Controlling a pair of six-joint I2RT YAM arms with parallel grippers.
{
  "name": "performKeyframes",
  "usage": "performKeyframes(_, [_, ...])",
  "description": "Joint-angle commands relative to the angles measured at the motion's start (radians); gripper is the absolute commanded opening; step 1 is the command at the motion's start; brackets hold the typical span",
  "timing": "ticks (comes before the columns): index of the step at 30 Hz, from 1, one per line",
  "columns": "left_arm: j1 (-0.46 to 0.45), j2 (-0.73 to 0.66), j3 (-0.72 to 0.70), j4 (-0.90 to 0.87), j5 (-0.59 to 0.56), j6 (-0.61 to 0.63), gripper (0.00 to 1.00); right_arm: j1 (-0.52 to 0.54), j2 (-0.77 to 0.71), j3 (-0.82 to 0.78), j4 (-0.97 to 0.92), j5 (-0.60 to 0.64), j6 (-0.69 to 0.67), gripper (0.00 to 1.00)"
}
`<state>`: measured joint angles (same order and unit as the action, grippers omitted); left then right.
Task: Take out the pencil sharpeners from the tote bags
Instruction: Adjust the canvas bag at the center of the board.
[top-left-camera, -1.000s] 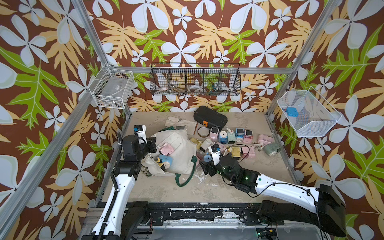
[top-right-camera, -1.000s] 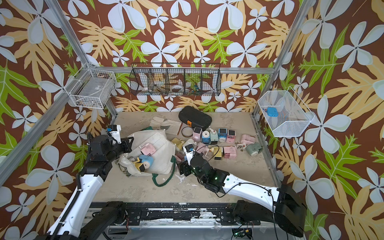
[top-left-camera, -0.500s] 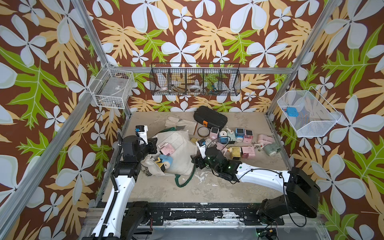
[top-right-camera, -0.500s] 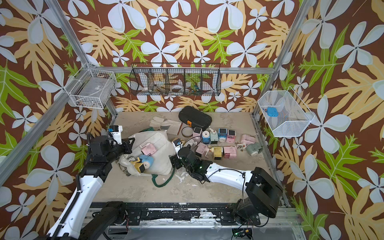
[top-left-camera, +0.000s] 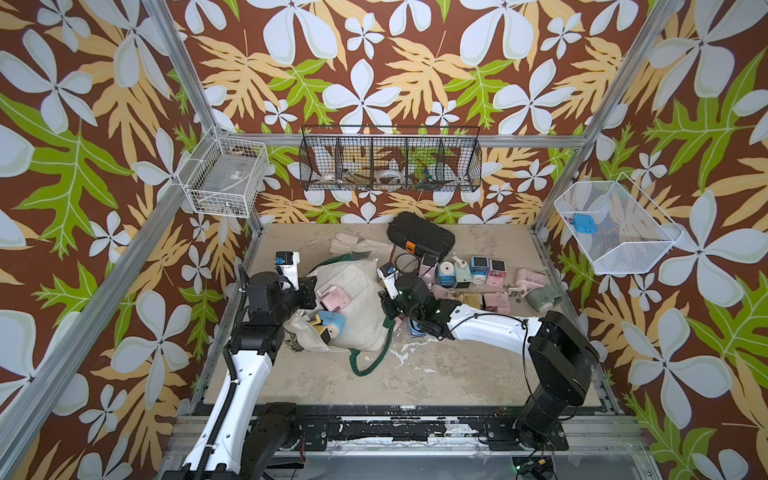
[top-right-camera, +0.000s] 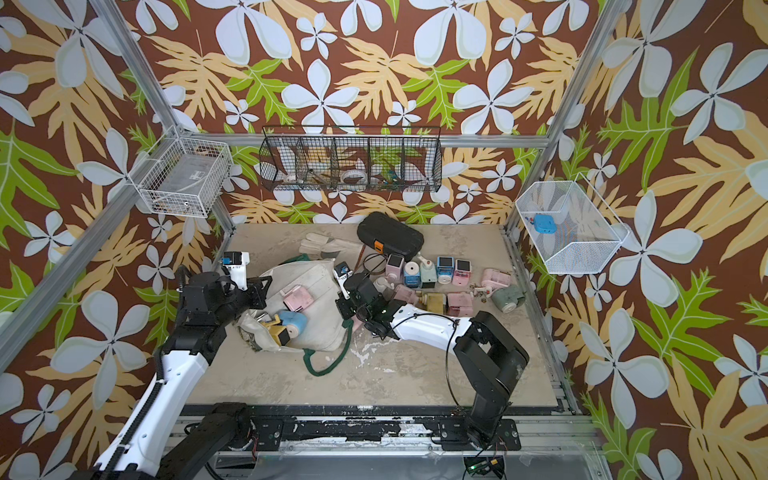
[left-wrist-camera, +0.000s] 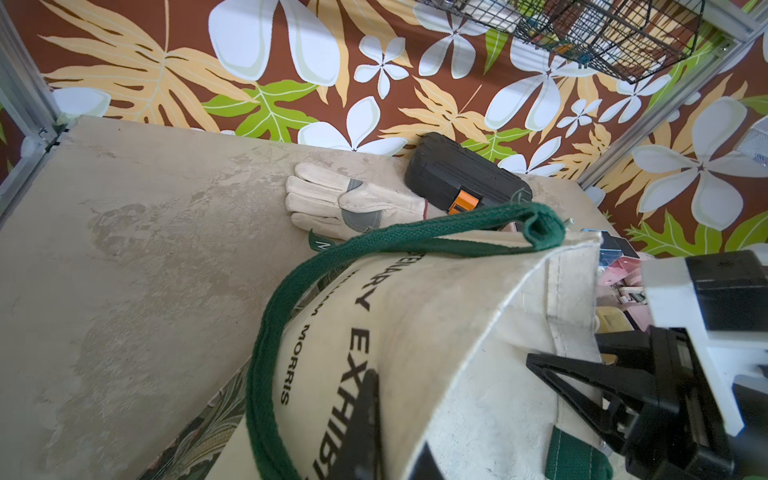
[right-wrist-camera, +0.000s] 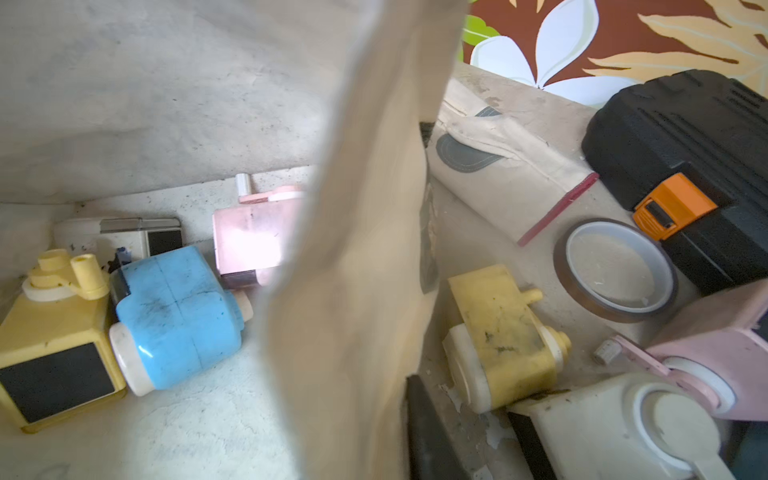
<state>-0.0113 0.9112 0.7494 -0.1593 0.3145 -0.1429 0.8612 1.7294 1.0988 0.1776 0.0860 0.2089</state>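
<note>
So the left jaws are pressed together on the rim of the cream canvas tote bag with dark green strap handles (left-wrist-camera: 436, 332), holding that edge raised off the beige desk (top-left-camera: 436, 374). The right jaws are sitting at the opposite side of the bag's mouth, and a fold of canvas is running right across them in the right wrist view. One dark finger (right-wrist-camera: 419, 415) is showing beside the cloth, but honestly I can't tell whether they're pinching it. Inside the tote, boxy plastic crank pencil sharpeners are lying on the canvas. A pale yellow sharpener (right-wrist-camera: 54, 332) is touching a sky-blue sharpener (right-wrist-camera: 174, 316), with a pink sharpener (right-wrist-camera: 253, 237) and a white sharpener (right-wrist-camera: 95, 237) sitting behind them. More pastel sharpeners (top-left-camera: 469, 270) are sitting out on the desk right next to the right arm (top-left-camera: 490, 328). Further back a brown tape roll (right-wrist-camera: 615, 270), a black hard case with an orange latch (top-left-camera: 419, 239) and a pale leather work glove (top-left-camera: 357, 247) are lying near the wall.
</note>
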Motion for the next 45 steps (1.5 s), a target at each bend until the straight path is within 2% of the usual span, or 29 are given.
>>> performKeyframes(1, [-0.009, 0.03, 0.032, 0.076, -0.002, 0.053, 0.0, 0.006, -0.013, -0.034, 0.055, -0.085, 0.001, 0.06])
performKeyframes(3, [-0.009, 0.054, 0.057, 0.083, -0.015, 0.065, 0.0, 0.017, -0.016, -0.06, 0.08, -0.111, 0.007, 0.0])
performKeyframes(8, [-0.009, 0.078, 0.053, 0.201, -0.065, 0.08, 0.0, 0.08, -0.014, -0.095, 0.122, -0.098, 0.0, 0.0])
performKeyframes(11, [-0.009, 0.122, 0.076, 0.231, -0.071, 0.103, 0.0, 0.09, 0.002, -0.11, 0.164, -0.155, 0.003, 0.0])
performKeyframes(14, [-0.008, 0.177, 0.081, 0.244, -0.094, 0.124, 0.0, 0.091, 0.005, -0.117, 0.176, -0.164, -0.007, 0.07])
performKeyframes(15, [-0.009, 0.19, 0.076, 0.25, -0.081, 0.121, 0.0, 0.091, 0.003, -0.12, 0.179, -0.176, -0.014, 0.11])
performKeyframes(17, [-0.009, 0.192, 0.046, 0.285, -0.036, 0.105, 0.0, 0.09, -0.008, -0.118, 0.17, -0.18, -0.024, 0.27])
performKeyframes(19, [-0.009, 0.179, 0.019, 0.31, 0.007, 0.099, 0.0, 0.091, -0.043, -0.134, 0.173, -0.157, -0.03, 0.47])
performKeyframes(20, [-0.009, 0.172, 0.018, 0.305, 0.016, 0.098, 0.0, 0.09, -0.066, -0.141, 0.171, -0.131, -0.026, 0.54])
performKeyframes(22, [-0.009, 0.146, 0.0, 0.297, 0.01, 0.1, 0.0, 0.091, -0.123, -0.167, 0.175, -0.108, -0.021, 0.63])
performKeyframes(25, [-0.009, 0.106, -0.03, 0.305, 0.005, 0.098, 0.0, 0.12, -0.206, -0.203, 0.175, -0.071, -0.016, 0.68])
performKeyframes(30, [-0.008, 0.095, -0.048, 0.284, -0.012, 0.094, 0.0, 0.256, -0.224, -0.146, 0.099, 0.047, -0.081, 0.71])
performKeyframes(32, [-0.01, 0.092, -0.051, 0.279, 0.001, 0.099, 0.0, 0.288, -0.189, -0.1, 0.073, 0.043, -0.086, 0.72])
performKeyframes(38, [-0.048, 0.035, -0.088, 0.267, -0.037, 0.151, 0.0, 0.304, -0.016, 0.024, 0.053, 0.066, -0.045, 0.72])
performKeyframes(45, [-0.087, -0.034, -0.136, 0.253, -0.091, 0.193, 0.0, 0.303, 0.2, 0.194, 0.037, 0.016, -0.058, 0.72])
